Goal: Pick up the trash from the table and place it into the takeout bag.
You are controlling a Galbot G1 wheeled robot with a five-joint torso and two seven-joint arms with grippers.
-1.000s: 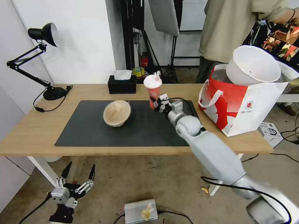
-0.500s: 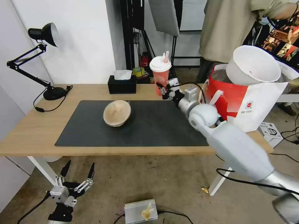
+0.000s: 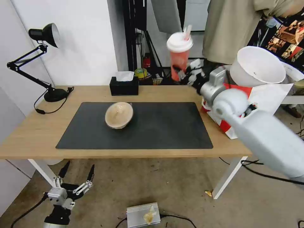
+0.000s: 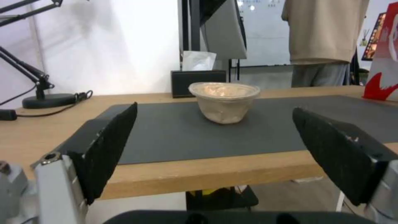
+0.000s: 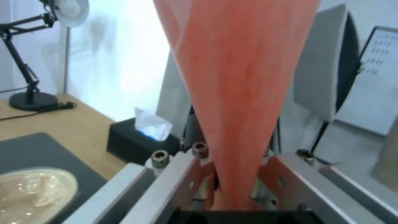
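The right gripper (image 3: pixel 182 73) held the red cup (image 3: pixel 179 55) low on its body, high in the upper middle of the frame, clear of the table (image 3: pixel 38 133). A grip that low could let it tip. The white bowl (image 3: pixel 257 66) already crowded the bag (image 3: pixel 269 95) mouth at right. The beige bowl (image 3: pixel 119 115) sat mid-mat. The left gripper (image 3: pixel 77 172) hung spread wide, lower left.

head: high, looking down | left wrist: just above table (image 4: pixel 174 177) top | right wrist: close | shared: beige bowl (image 3: pixel 119 115)
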